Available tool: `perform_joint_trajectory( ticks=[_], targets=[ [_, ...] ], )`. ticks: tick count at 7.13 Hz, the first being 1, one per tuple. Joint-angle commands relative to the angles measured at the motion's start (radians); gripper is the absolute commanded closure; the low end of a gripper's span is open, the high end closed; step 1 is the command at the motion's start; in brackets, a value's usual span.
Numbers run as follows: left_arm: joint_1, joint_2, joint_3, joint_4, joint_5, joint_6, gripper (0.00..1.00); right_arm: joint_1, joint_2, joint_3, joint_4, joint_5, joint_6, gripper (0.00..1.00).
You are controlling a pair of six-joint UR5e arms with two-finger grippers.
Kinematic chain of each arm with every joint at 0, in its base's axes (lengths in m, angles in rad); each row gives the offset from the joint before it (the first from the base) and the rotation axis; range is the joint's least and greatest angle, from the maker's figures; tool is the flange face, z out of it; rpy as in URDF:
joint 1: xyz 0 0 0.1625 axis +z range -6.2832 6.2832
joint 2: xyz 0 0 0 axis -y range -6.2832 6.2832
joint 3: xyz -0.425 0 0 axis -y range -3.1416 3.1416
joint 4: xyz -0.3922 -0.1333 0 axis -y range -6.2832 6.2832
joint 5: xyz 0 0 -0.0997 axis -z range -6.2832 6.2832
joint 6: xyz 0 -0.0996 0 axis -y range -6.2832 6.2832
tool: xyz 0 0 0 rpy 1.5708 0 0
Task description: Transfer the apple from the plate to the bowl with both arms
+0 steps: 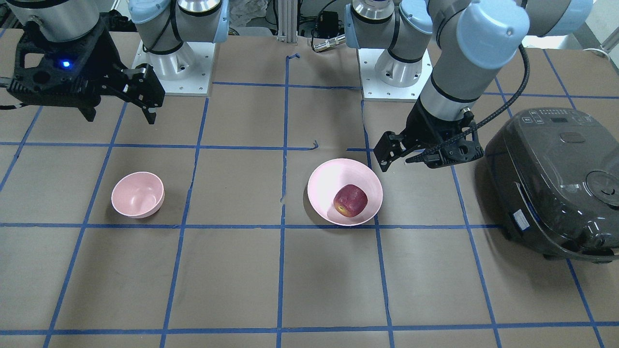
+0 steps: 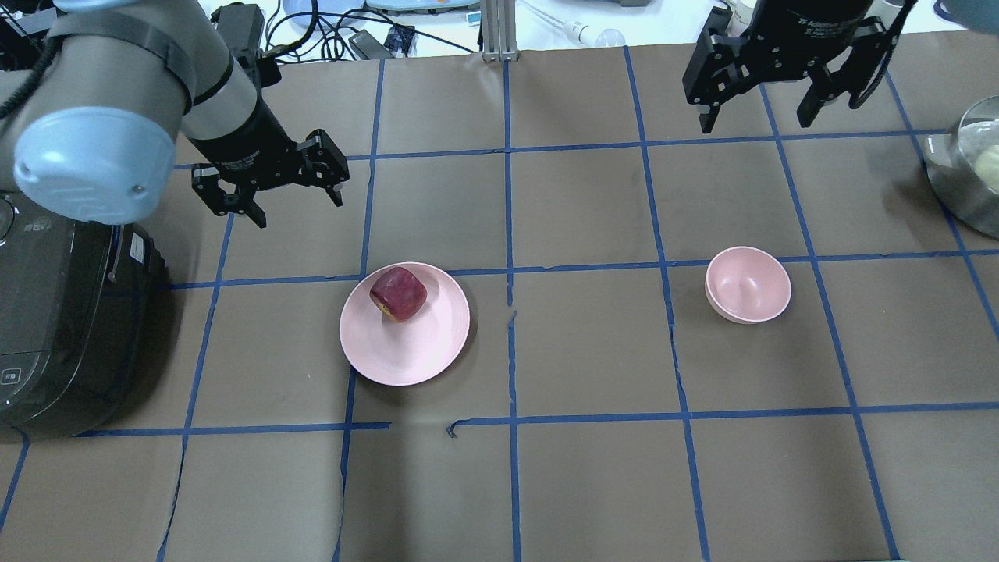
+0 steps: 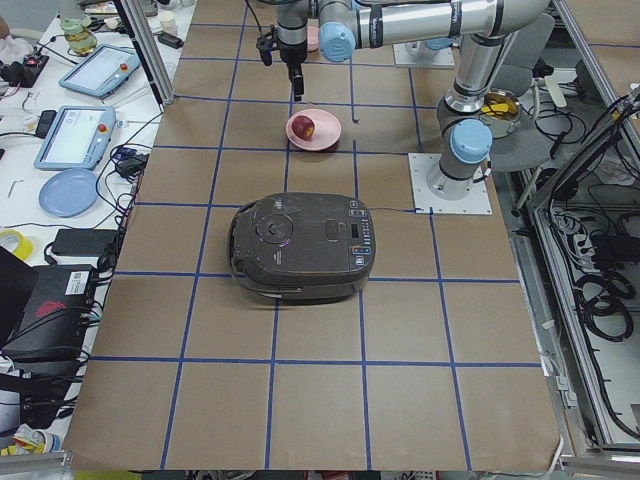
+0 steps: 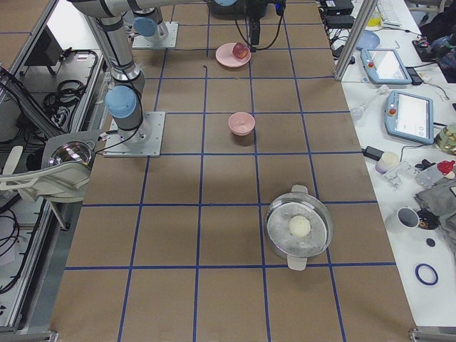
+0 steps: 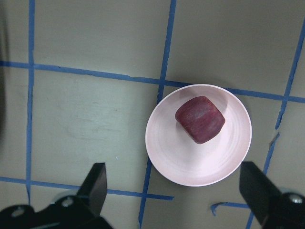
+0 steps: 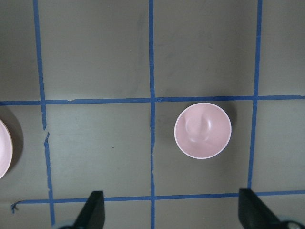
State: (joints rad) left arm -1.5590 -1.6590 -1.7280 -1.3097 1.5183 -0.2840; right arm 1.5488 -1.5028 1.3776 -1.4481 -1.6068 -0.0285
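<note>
The dark red apple (image 1: 350,200) lies on the wide pale pink plate (image 1: 329,179), toward the plate's far edge. The small deep pink bowl (image 1: 138,194) stands empty about two grid squares to the robot's right (image 2: 748,284). My left gripper (image 2: 296,204) is open and empty, hovering above the table behind and to the left of the plate (image 2: 406,351). Its wrist view shows the apple (image 5: 200,119) ahead of the spread fingers. My right gripper (image 2: 755,117) is open and empty, high up and behind the bowl (image 6: 202,130).
A dark rice cooker (image 2: 55,328) stands at the table's left end, close to my left arm. A steel pot (image 2: 968,172) with a pale round thing in it stands at the right end. Blue tape lines grid the brown tabletop.
</note>
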Motion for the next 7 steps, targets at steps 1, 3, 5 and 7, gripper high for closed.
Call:
perform_joint_trajectory(
  ticks=[1,3,5,7],
  targets=[
    [-0.001,-0.074,-0.099,0.176,-0.016,-0.160,0.00,-0.151,-0.002,0.000,0.009,-0.005,-0.236,0.00],
    [-0.007,-0.135,-0.120,0.178,-0.040,-0.314,0.00,-0.295,-0.002,0.006,0.015,0.010,-0.391,0.00],
    [-0.050,-0.203,-0.124,0.266,-0.041,-0.411,0.02,-0.296,-0.005,0.055,0.009,0.015,-0.390,0.00],
    [-0.062,-0.249,-0.130,0.279,-0.055,-0.445,0.02,-0.299,0.041,0.227,-0.125,0.015,-0.378,0.00]
  ],
)
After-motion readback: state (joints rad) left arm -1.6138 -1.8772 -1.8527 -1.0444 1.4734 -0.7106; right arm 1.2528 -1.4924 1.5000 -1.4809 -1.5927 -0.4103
